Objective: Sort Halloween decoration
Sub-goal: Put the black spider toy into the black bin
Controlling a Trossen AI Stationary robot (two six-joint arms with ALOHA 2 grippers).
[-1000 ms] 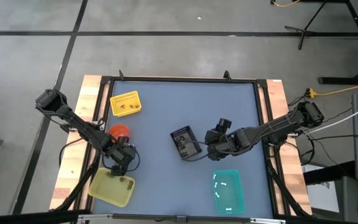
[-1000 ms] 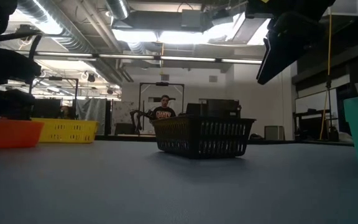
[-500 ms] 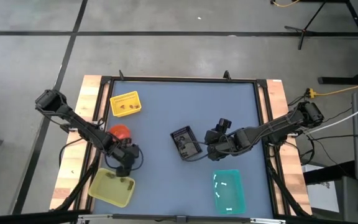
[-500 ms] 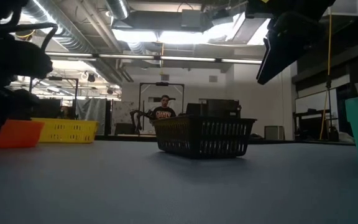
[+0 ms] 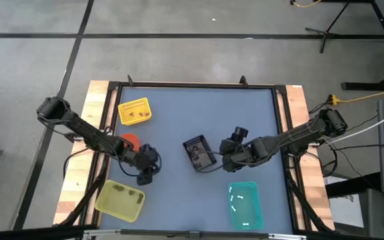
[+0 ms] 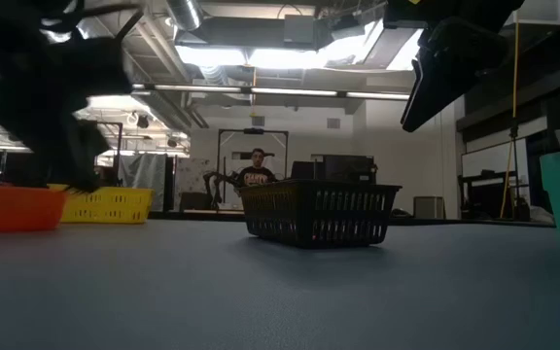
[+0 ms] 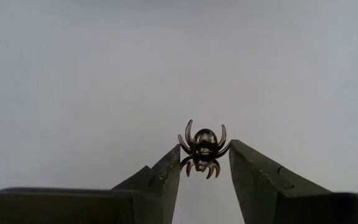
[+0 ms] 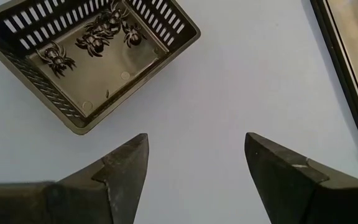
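Observation:
A tiny dark spider (image 7: 204,144), one of the Halloween decorations, sits between the fingertips of my left gripper (image 7: 205,165). In the high view my left gripper (image 5: 145,176) hangs over bare table between the yellow-green tray (image 5: 120,199) and the black basket (image 5: 198,153). The basket (image 8: 92,56) rests on its base on the table and holds at least four more dark spiders (image 8: 98,34). My right gripper (image 8: 194,162) stands open above the table just right of the basket, with nothing between its fingers. My left gripper pinches the spider by its two sides, at the legs (image 7: 188,155), between the very ends of its two fingers (image 7: 166,171). The fingers slant downward from the table's left. The spider is lifted clear of the table.
A yellow basket (image 5: 134,111) stands at the far left and an orange container (image 5: 128,139) lies partly under the left arm. A teal container (image 5: 245,204) with white pieces stands near the front right. A person (image 6: 257,174) stands far behind the table.
My left gripper has gone from over the yellow-green tray's far edge toward the table's right, rising a little and tipping up, with the spider still between its fingertips. My right gripper has kept still.

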